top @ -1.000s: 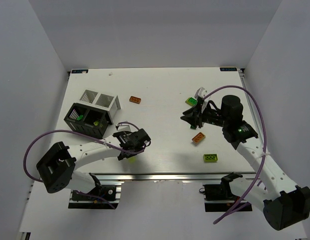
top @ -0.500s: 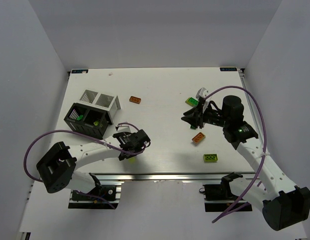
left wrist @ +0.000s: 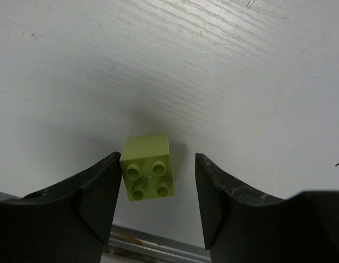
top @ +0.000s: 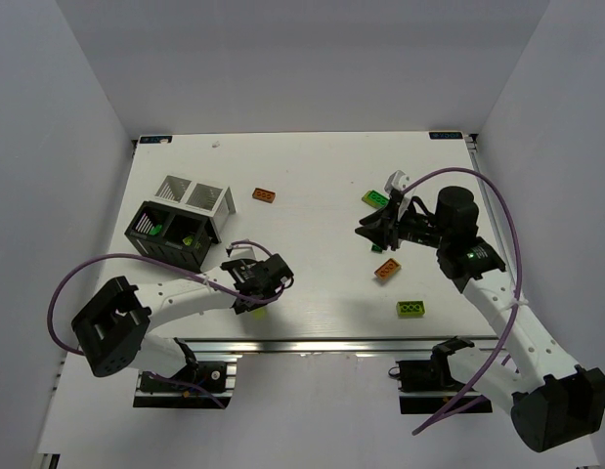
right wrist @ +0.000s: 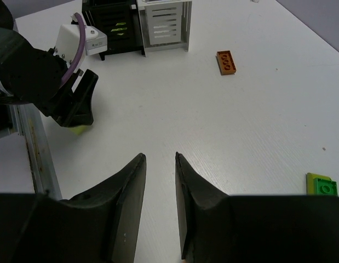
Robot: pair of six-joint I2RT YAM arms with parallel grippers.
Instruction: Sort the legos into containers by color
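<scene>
A lime lego [left wrist: 147,167] lies studs-up on the table between the fingers of my left gripper [left wrist: 158,159]. The left finger is against it and the right finger stands apart, so the gripper is open. From above, this gripper [top: 255,296] is near the table's front edge. My right gripper [right wrist: 160,157] hovers over bare table, open by a narrow gap with nothing in it; from above it [top: 367,232] is right of centre. The black container [top: 165,234] and the white container [top: 196,195] stand at the left, and the black one holds green and lime bricks.
An orange flat lego [top: 265,194] lies mid-table. A green lego [top: 373,198], an orange one [top: 387,270] and a lime one [top: 411,309] lie around the right arm. The aluminium rail [top: 322,345] runs along the front edge.
My left gripper's jaws have narrowed around the lime lego. The right arm has barely moved.
</scene>
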